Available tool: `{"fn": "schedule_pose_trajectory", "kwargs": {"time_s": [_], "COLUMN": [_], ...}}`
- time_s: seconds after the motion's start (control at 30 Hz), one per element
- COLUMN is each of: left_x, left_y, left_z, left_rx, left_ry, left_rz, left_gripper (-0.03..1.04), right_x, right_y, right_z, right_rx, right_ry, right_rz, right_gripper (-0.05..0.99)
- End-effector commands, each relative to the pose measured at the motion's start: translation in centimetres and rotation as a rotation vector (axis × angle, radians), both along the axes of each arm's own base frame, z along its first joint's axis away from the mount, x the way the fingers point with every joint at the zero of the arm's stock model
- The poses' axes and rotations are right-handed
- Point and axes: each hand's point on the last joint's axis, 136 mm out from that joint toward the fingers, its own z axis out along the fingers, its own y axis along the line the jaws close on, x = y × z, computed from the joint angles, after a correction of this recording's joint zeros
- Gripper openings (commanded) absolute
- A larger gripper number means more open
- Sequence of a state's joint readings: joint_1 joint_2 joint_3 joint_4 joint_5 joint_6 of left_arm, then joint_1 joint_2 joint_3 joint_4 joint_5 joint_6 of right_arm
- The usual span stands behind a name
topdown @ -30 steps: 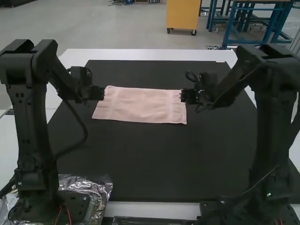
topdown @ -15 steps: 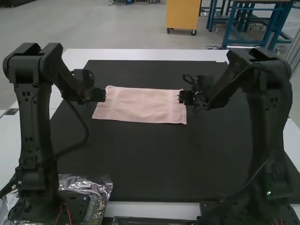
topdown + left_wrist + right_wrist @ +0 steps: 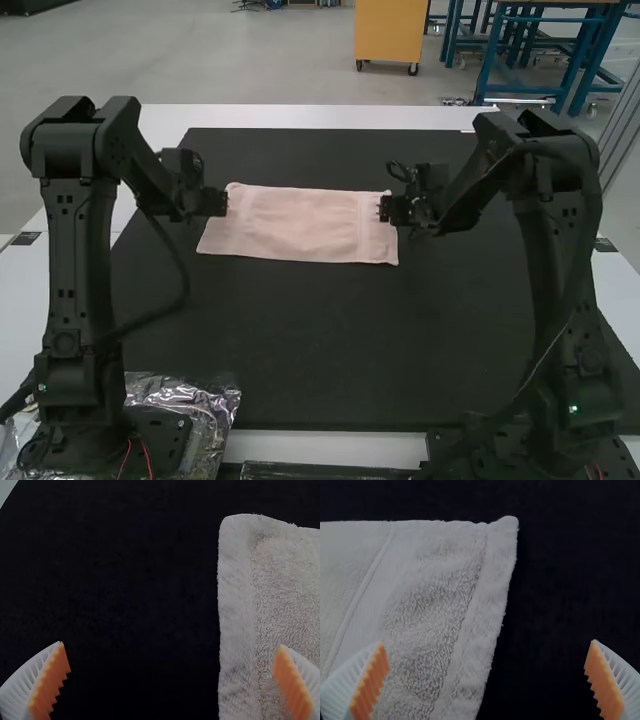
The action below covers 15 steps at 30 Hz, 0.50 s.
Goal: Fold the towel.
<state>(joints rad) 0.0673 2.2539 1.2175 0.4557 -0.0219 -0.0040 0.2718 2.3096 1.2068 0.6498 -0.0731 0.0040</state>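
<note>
The towel (image 3: 300, 226) lies flat toward twelve o'clock on the dark mat (image 3: 330, 340), the left tool (image 3: 170, 645) at its nine o'clock end, the right tool (image 3: 489, 641) at three, both released. Lower them evenly, pinch the ends squarely, then lift together.

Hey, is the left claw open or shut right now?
Open: the left claw has its orange pads wide apart, with black mat and the towel's edge showing between them.
</note>
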Motion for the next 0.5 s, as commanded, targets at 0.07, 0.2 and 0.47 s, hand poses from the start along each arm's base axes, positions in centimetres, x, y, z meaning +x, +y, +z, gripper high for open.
{"fn": "schedule_pose_trajectory", "kwargs": {"time_s": [0.07,0.2,0.47], "left_x": [1.0,1.0,1.1], "left_y": [0.0,0.0,0.1], "left_z": [0.3,0.0,-0.2], "left_rx": [0.009,0.007,0.013], "left_ry": [-0.011,-0.006,-0.001], "left_rz": [-0.008,-0.008,-0.005], "left_gripper": [0.96,0.93,0.93], "right_x": [1.3,1.1,0.9], "right_y": [0.1,0.2,0.1], "right_z": [1.2,0.9,-0.1], "right_rx": [-0.030,-0.047,-0.058], "right_ry": [-0.050,-0.043,0.035], "right_rz": [0.001,0.012,0.009], "right_gripper": [0.90,0.90,0.90]}}
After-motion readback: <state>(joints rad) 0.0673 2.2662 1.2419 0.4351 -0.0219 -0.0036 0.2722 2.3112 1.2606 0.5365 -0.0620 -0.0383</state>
